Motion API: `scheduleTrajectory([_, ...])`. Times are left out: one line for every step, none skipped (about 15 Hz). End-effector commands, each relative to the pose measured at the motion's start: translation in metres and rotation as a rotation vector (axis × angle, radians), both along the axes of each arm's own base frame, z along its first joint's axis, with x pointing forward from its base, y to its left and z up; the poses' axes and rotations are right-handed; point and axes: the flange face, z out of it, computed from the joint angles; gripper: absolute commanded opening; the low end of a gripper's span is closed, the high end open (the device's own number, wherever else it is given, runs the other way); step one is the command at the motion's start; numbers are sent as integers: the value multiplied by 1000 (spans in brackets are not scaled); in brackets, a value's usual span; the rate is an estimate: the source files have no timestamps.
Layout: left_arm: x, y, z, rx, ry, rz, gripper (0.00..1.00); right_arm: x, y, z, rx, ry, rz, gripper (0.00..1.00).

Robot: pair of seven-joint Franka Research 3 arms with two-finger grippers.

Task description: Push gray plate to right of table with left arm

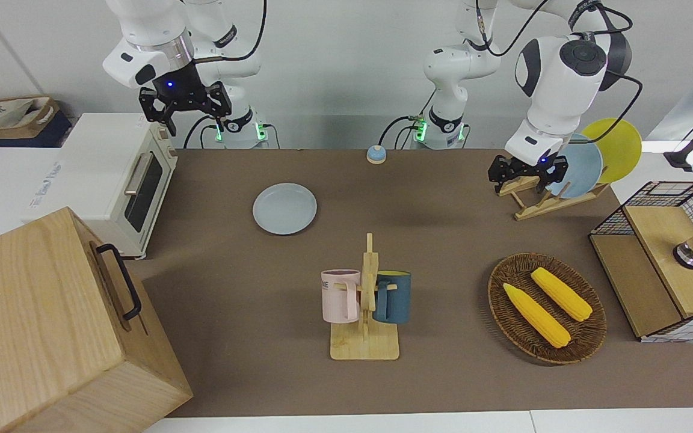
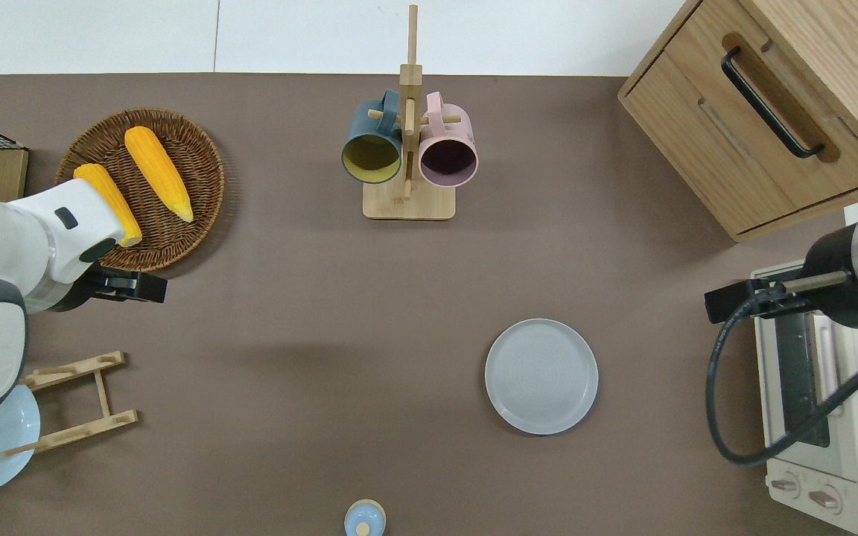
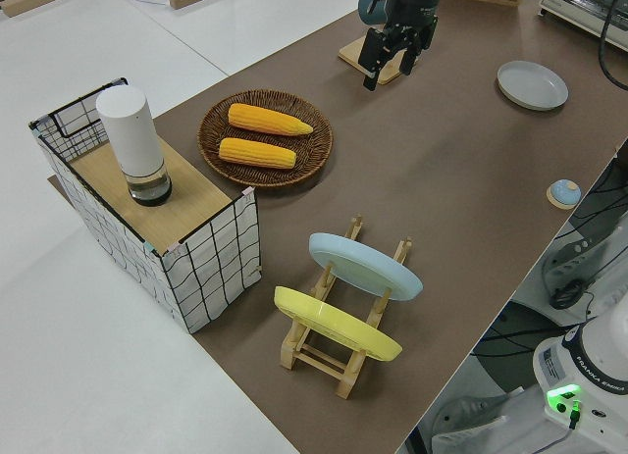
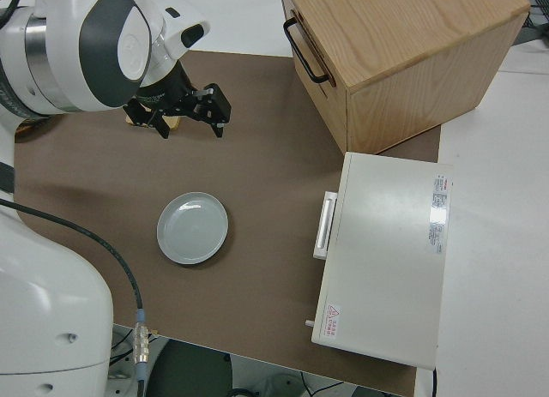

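Observation:
The gray plate (image 1: 284, 208) (image 2: 541, 376) (image 3: 532, 85) (image 4: 193, 228) lies flat on the brown table (image 1: 443, 240), nearer to the robots than the mug rack and toward the right arm's end. Nothing touches it. My left gripper (image 1: 524, 183) (image 2: 135, 286) (image 3: 390, 70) hangs open and empty over bare table between the wicker basket and the plate rack, well apart from the plate. The right arm is parked with its gripper (image 1: 193, 123) open.
A mug rack (image 1: 366, 300) with a pink and a blue mug stands mid-table. The basket (image 1: 546, 308) holds two corn cobs. The plate rack (image 1: 554, 198) carries a sky-blue and a yellow plate. A toaster oven (image 1: 124, 180), a wooden cabinet (image 1: 52, 325), a wire crate (image 1: 665, 264) and a small bell (image 1: 376, 154) line the edges.

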Motion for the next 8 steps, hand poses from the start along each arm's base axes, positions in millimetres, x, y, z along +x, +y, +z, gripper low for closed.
scheduleTrajectory([-20, 9, -5, -41, -30, 7, 1000, -3, -3, 4, 9, 3, -6, 983])
scheduleTrajectory([-19, 12, -6, -46, -30, 14, 1000, -3, -2, 4, 9, 5, -4, 983])
scheduleTrajectory([-19, 13, -6, -49, -30, 18, 1000, -3, -3, 4, 9, 3, -6, 983])
scheduleTrajectory([-19, 16, -6, -49, -31, 21, 1000, -3, -2, 4, 9, 5, -4, 983])
scheduleTrajectory([-19, 18, -6, -51, -27, 26, 1000, -3, -2, 4, 9, 3, -6, 983])
scheduleTrajectory([-21, 18, -6, -49, -18, 26, 1000, -3, -3, 4, 9, 3, -7, 983])
scheduleTrajectory([-21, 19, -6, -50, -19, 28, 1000, -3, -2, 4, 9, 3, -6, 983])
scheduleTrajectory([-22, 19, -5, -50, -16, 30, 1000, -3, -3, 4, 9, 3, -6, 983])
